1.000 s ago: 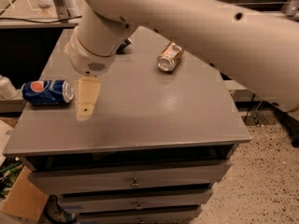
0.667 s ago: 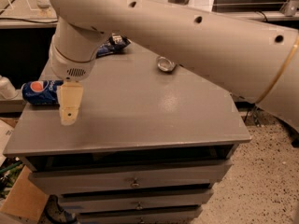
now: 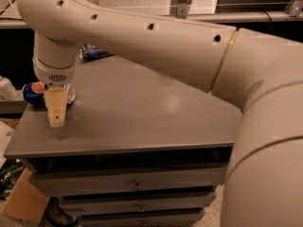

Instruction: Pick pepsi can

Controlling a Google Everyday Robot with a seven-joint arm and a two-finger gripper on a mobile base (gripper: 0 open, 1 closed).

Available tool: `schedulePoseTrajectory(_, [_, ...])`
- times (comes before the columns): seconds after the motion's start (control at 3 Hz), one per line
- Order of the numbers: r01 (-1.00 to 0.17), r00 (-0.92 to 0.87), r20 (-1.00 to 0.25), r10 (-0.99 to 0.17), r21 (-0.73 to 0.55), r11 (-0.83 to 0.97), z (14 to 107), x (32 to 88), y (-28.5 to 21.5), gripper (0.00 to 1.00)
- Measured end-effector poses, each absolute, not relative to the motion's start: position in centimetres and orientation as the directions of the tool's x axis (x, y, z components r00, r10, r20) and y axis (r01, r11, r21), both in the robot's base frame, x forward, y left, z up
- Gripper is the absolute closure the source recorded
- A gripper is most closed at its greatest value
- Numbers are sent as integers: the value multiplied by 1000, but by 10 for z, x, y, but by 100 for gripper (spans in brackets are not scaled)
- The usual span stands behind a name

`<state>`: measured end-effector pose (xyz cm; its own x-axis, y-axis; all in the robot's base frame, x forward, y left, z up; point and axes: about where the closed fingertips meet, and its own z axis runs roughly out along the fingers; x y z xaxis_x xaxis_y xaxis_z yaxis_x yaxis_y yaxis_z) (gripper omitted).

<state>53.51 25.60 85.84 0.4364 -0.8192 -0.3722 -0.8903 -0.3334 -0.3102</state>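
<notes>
The large cream robot arm (image 3: 156, 37) sweeps from the right of the frame to the upper left, where its wrist turns downward. The tan gripper (image 3: 57, 118) hangs just above the left edge of the grey metal drawer cabinet's flat top (image 3: 151, 112); whether it is open or closed cannot be told. The small blue pepsi can (image 3: 33, 92) lies at middle left, partly hidden behind the gripper. A dark blue crinkled snack bag (image 3: 96, 51) sits at the cabinet's far edge.
</notes>
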Motion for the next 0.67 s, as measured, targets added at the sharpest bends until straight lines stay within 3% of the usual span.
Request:
schedulePoseTrajectory(0.33, [-894,426,-347,-835,-301,-331,841,548,265,0])
schedulePoseTrajectory(0.67, [-903,410,-348,-843,-283,-322,830,556,276,17])
